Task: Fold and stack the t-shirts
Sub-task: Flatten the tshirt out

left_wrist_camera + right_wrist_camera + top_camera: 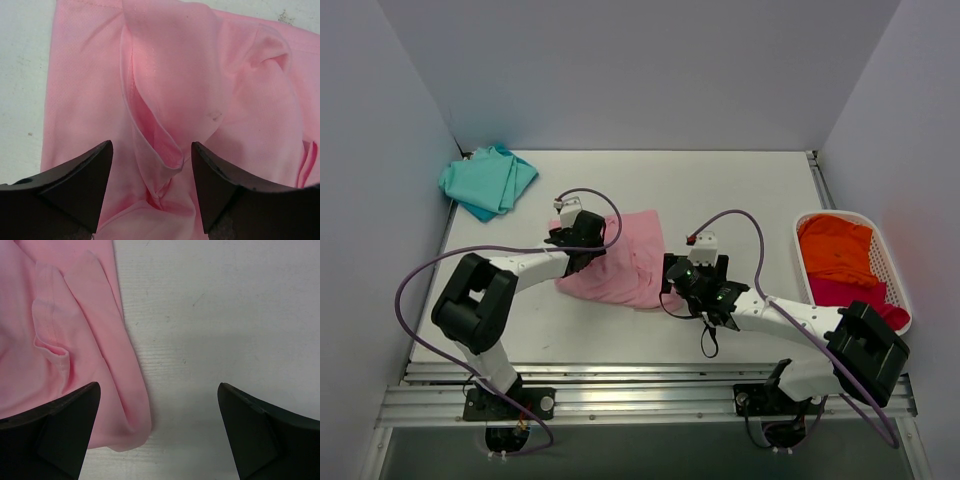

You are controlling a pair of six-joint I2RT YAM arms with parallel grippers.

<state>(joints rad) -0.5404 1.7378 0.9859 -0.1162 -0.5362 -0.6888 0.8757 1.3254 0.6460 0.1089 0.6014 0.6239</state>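
Observation:
The light pink t-shirt [625,265] lies rumpled and partly folded at the table's middle. My left gripper [578,240] is over its left upper part. In the left wrist view it [151,145] is open, with a raised fold of the pink cloth [165,100] between the fingers. My right gripper [678,275] is at the shirt's right edge. In the right wrist view it [158,386] is wide open, its left finger [65,425] over the shirt's edge [75,330] and bare table between the tips. A folded teal t-shirt [488,180] lies at the far left corner.
A white basket [895,262] stands at the right edge, holding an orange shirt [835,250] and a magenta shirt [845,293]. Grey walls close in the table on three sides. A metal rail [650,400] runs along the near edge.

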